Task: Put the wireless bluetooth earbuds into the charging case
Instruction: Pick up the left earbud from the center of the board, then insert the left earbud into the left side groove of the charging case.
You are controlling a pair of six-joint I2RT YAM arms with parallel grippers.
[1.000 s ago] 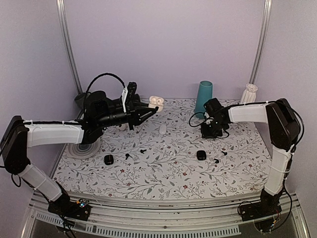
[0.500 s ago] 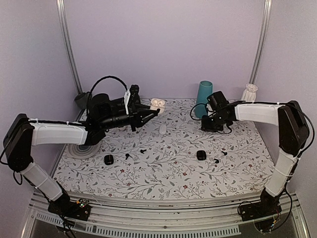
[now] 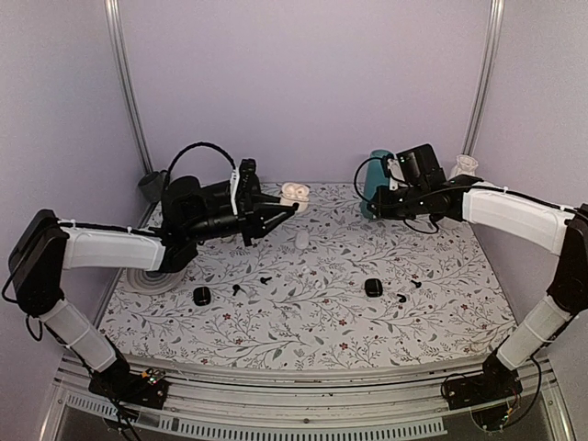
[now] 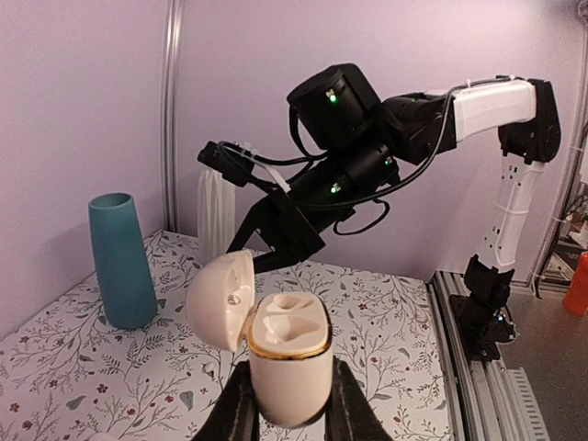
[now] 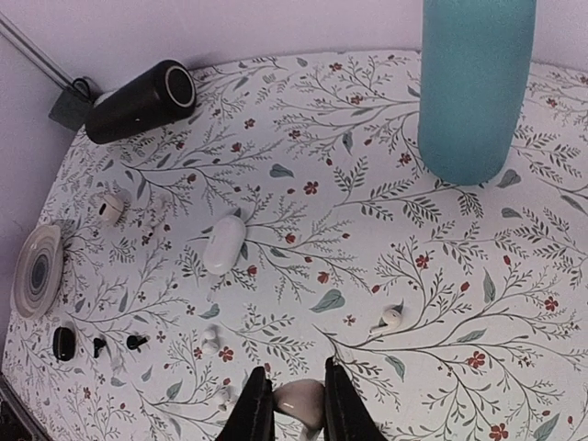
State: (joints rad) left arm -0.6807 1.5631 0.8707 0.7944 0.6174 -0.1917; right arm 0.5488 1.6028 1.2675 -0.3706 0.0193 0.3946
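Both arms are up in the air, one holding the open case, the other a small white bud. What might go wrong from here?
The white earbud sits only at the tips of the right fingers, so it may slip out mid-air.
The left fingers pinch just the base of the open charging case; pushing the bud in might tilt it.
The teal cup stands near the right fingers and might get knocked.

Left fingers (image 4: 241, 415), right fingers (image 5: 254, 411) clamped, both held aloft.
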